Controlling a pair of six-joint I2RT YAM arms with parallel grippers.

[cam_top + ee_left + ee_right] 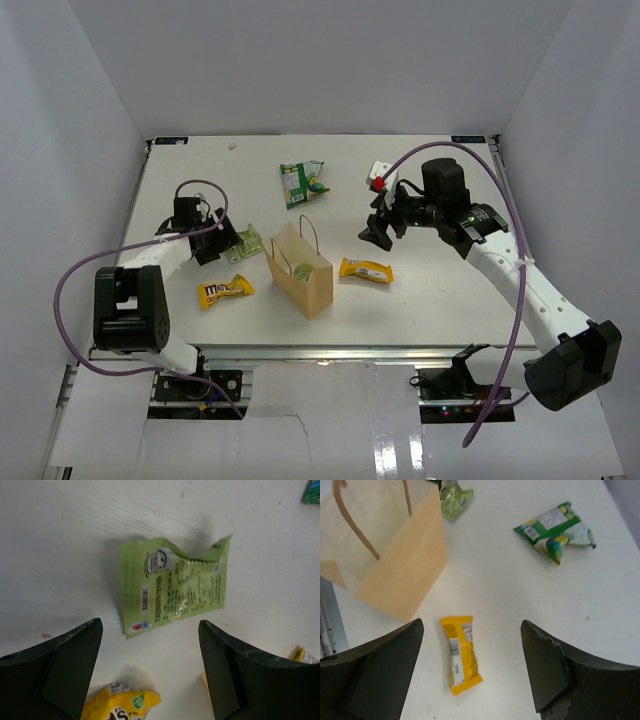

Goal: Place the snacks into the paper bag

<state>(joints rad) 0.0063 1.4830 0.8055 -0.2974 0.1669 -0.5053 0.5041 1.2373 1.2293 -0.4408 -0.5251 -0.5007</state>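
Two robot arms work over a white counter (180,180) where a tan paper bag (312,285) stands upright at centre frame in the overhead view, its two loop handles raised. A pale green packet (303,270) shows through the bag's open top.

Four snacks lie loose around it. A second pale green packet (172,590), creased and label side up, lies flat just left of the bag. The left gripper (215,243) hangs over it with jaws spread wide and nothing between them; in the left wrist view the packet sits just beyond the gap between the two dark fingers (65,675), not touching either. Below it, toward the lower left of the overhead view, lies a yellow wrapper with brown lettering (225,290), apart from the bag.

To the right of the bag a plain yellow wrapper (366,269) lies flat, near the bag but clear of it. The right gripper (378,232) hovers above and to the upper right of this wrapper, also wide open and empty; the right wrist camera frames the wrapper between its fingers.

The green-and-white bag (303,182) lies at upper centre, well apart from both arms. A small white block with a red knob (378,177) sits beside the right arm's wrist.
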